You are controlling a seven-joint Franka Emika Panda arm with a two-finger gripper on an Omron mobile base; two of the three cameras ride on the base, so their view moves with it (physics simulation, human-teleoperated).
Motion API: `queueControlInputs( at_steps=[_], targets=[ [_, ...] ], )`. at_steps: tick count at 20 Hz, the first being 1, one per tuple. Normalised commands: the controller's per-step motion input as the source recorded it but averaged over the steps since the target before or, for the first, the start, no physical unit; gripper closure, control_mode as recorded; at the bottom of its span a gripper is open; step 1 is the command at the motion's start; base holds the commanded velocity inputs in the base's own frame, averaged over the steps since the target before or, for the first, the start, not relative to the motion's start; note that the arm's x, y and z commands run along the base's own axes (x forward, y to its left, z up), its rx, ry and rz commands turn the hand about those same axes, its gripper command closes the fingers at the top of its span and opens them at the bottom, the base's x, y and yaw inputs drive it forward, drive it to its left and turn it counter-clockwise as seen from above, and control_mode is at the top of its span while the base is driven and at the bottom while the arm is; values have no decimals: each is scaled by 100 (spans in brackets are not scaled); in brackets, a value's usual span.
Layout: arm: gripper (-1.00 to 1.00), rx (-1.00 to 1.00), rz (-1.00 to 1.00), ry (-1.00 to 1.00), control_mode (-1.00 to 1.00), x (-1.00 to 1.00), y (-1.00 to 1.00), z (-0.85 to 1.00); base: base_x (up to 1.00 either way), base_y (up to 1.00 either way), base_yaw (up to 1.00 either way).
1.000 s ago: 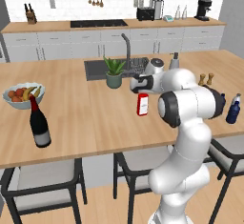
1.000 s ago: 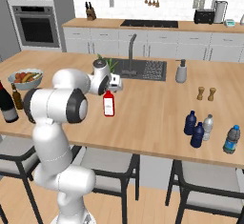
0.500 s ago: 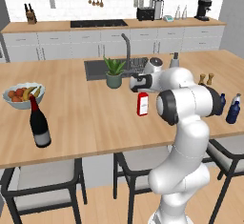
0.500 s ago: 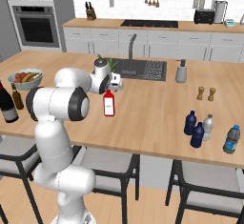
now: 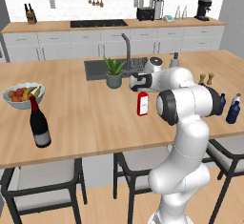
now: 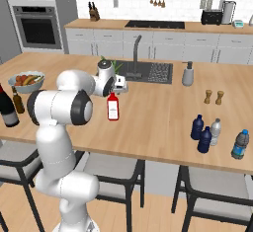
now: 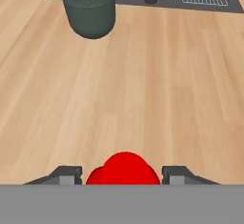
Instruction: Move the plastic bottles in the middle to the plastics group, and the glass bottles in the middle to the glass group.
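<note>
Change: almost nothing shifts against the earlier frames; the arm and the red bottle (image 5: 142,103) stay put, while the hand (image 7: 124,176) begins to narrow.
Hand: its fingertips (image 7: 71,174) flank the red top on both sides; whether they already pinch it, the pictures cannot tell.
Red bottle: stands upright mid-tabletop (image 6: 158,107), long axis vertical, neck pointing up into the hand, white label facing the stools.
Risk: a grip this high on the narrow neck could let it slip or swing and topple.
Beyond: potted plant (image 7: 88,6), then sink (image 6: 148,70).
Far left: wine bottle (image 5: 39,123), well apart.
Far right: blue bottles (image 6: 200,131), pale grey bottle (image 6: 215,130).
</note>
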Motion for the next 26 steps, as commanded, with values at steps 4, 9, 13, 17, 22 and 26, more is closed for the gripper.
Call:
queueControlInputs(
  at_steps=[4,9,13,17,22,26],
  targets=[
    [100,0,0,0,-100,-1,0,0,0,0,0],
    [100,1,0,-7,-100,-23,0,11,0,0,0],
    [100,5,1,-17,-100,-48,4,31,0,0,0],
    [100,1,10,-3,-100,-27,71,18,0,0,0],
    [100,0,15,5,-100,-23,100,2,0,0,0],
    [100,0,19,13,-100,-17,100,25,0,0,0]
  ],
)
